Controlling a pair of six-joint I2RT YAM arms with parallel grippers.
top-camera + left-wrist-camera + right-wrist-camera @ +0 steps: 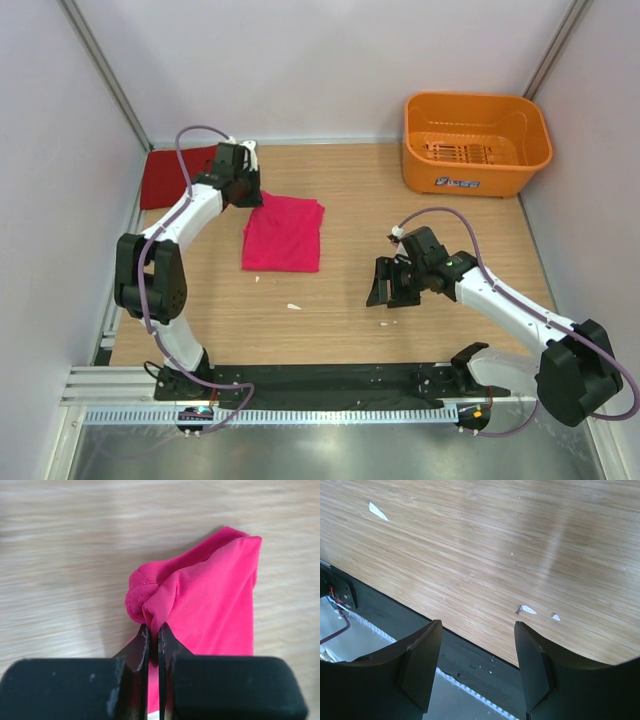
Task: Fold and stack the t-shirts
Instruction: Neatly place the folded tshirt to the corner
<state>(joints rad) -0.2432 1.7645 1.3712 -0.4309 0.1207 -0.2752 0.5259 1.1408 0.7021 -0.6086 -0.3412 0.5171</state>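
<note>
Where the folded magenta t-shirt (285,238) is spread on the table (400,205), toward 9 o'clock of its centre, the cloth's 11 o'clock corner is pinched into a small bunch by the clenched left gripper (152,627). The crimson t-shirt (175,178), folded flat, is seen at 10 o'clock from it, apart. The right gripper (477,645) is held released and empty over bare wood at 4 o'clock, near white scraps (526,610). The orange basket (470,182) is set at the 2 o'clock corner.
</note>
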